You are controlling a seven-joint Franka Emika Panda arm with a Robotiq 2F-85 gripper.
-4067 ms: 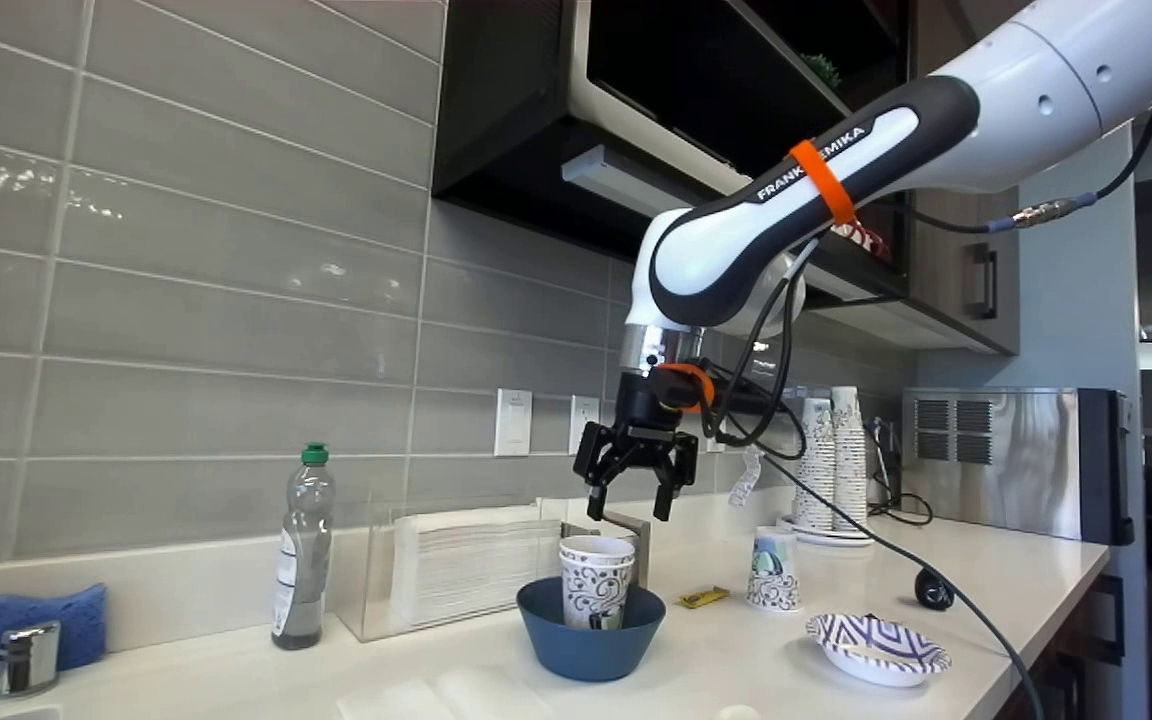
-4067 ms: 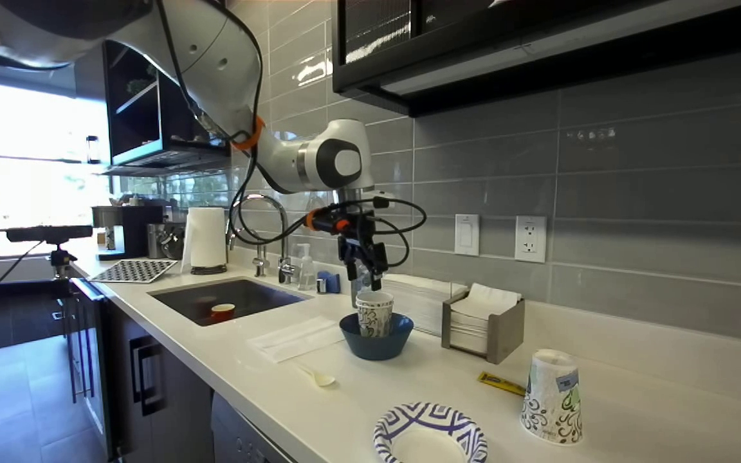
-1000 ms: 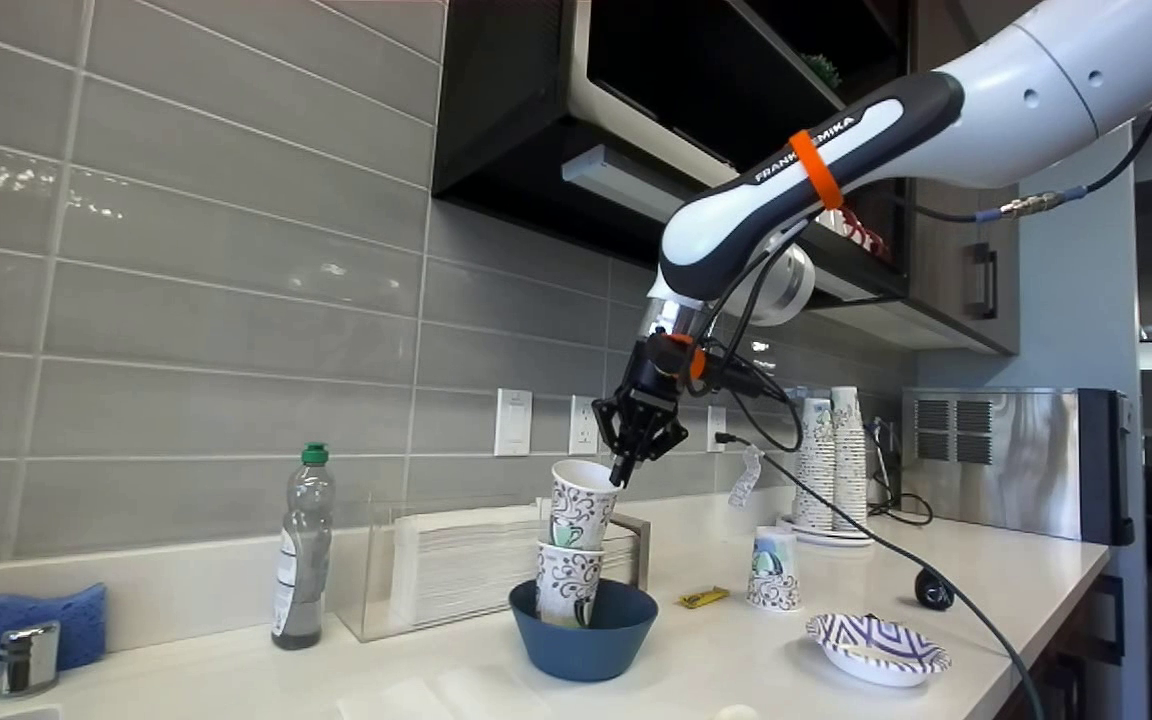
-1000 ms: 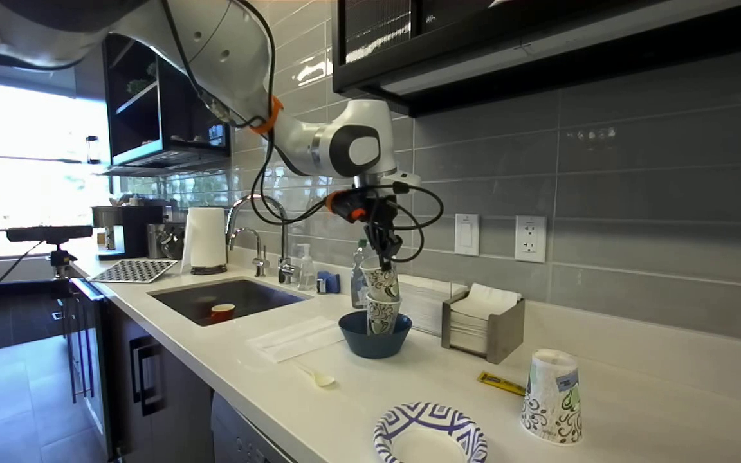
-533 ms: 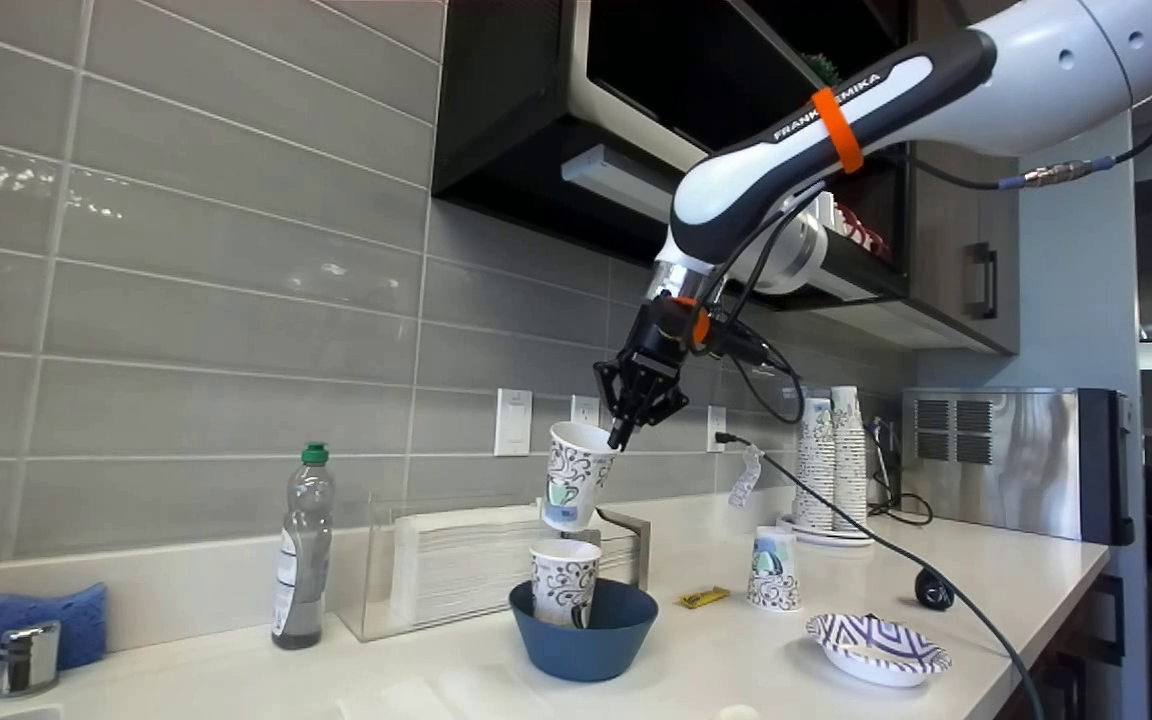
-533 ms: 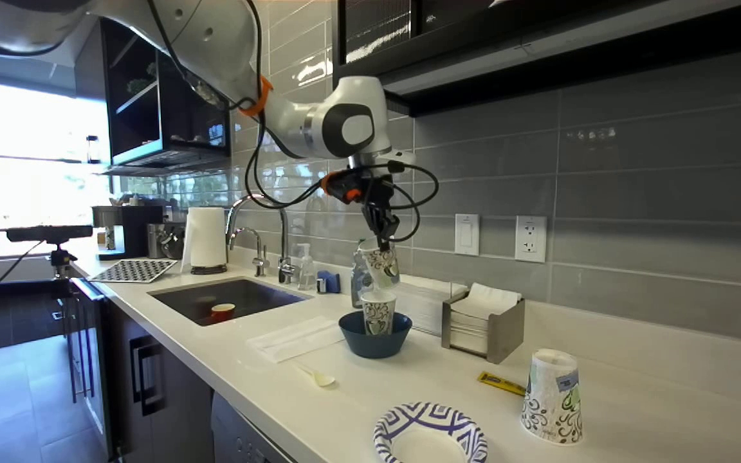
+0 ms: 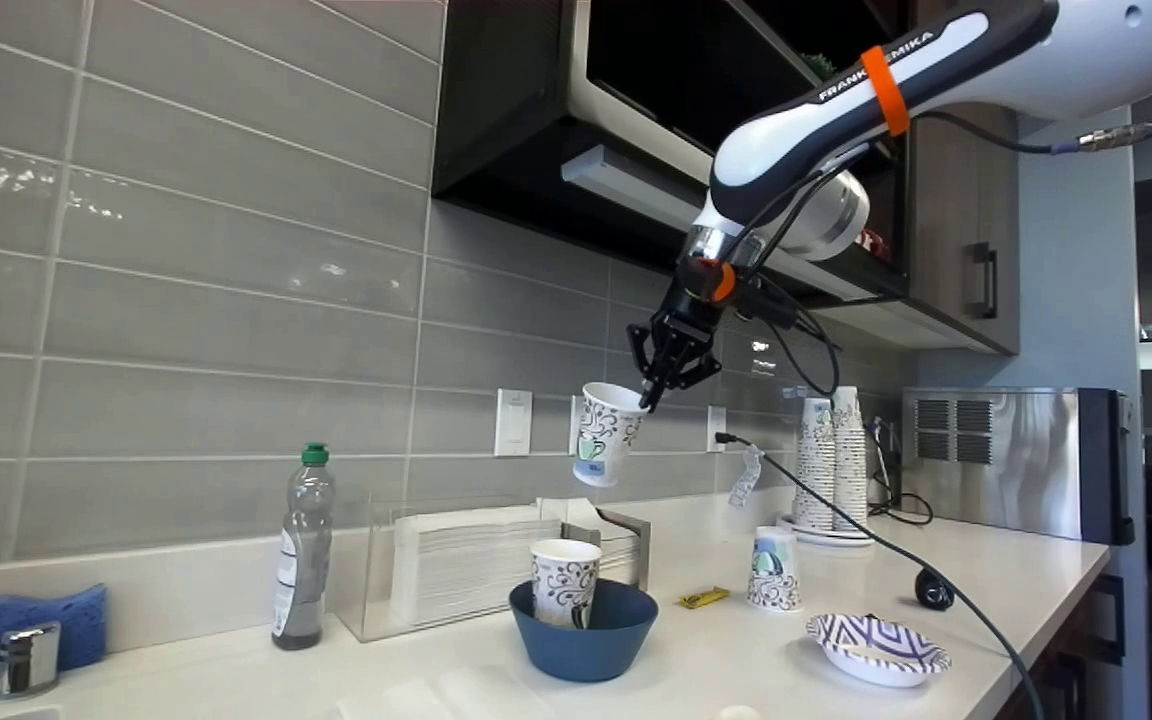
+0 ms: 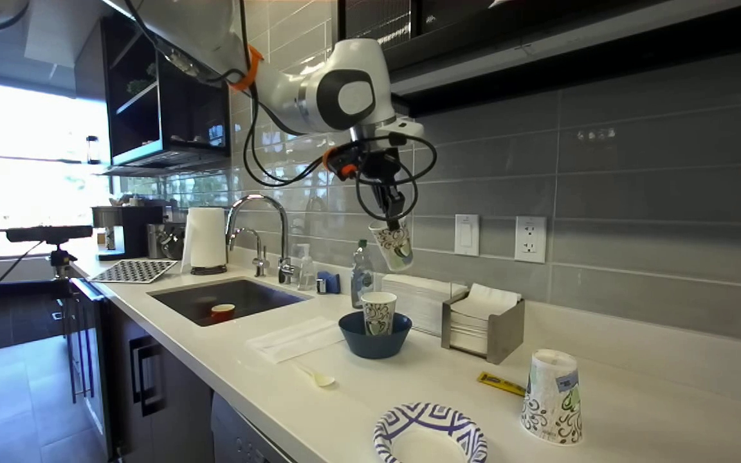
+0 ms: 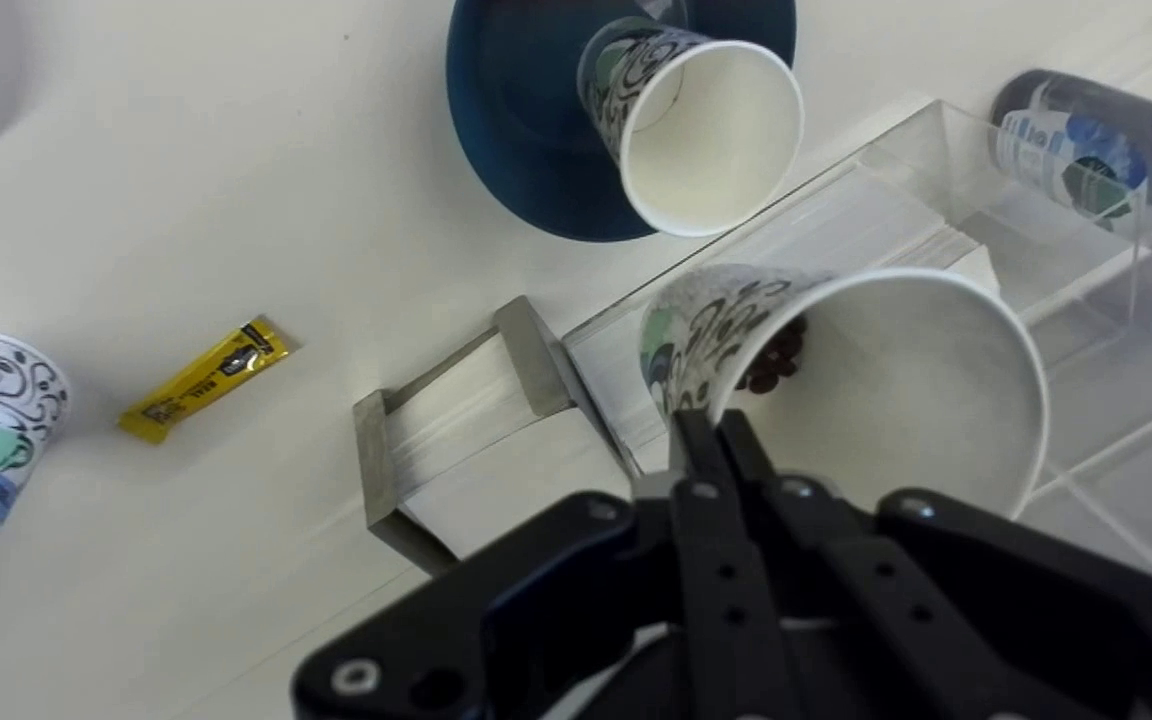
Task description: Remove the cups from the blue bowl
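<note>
The hand (image 9: 716,418) is nearly closed, its jaws parted by no more than the thin wall they pinch: one seems to lie inside the held cup (image 7: 604,440) and one outside, right at the rim. A grip there leaves the base free below, which should let it meet the bench (image 8: 357,399) first. The held cup hangs tilted over the part of the bench toward the back edge, well above the blue bowl (image 7: 581,655); that height keeps its base apart from the second cup (image 8: 379,315). This one stands inside the blue bowl with its rim above the bowl's own, so the same pinch ought to serve for it. In the wrist view small dark red things (image 9: 776,360) lie within the held cup, a reason to let it tip no further.

The blue bowl seems nearer the back edge than the front edge, close to the napkin stack (image 7: 466,565), so there is little room behind it. The patterned dish (image 8: 435,415) takes up space by the front edge, and an upturned cup (image 8: 554,399) stands toward the back edge. Between bowl and dish, in from the front edge, looks the easiest set-down; I judge the task not quite half done
</note>
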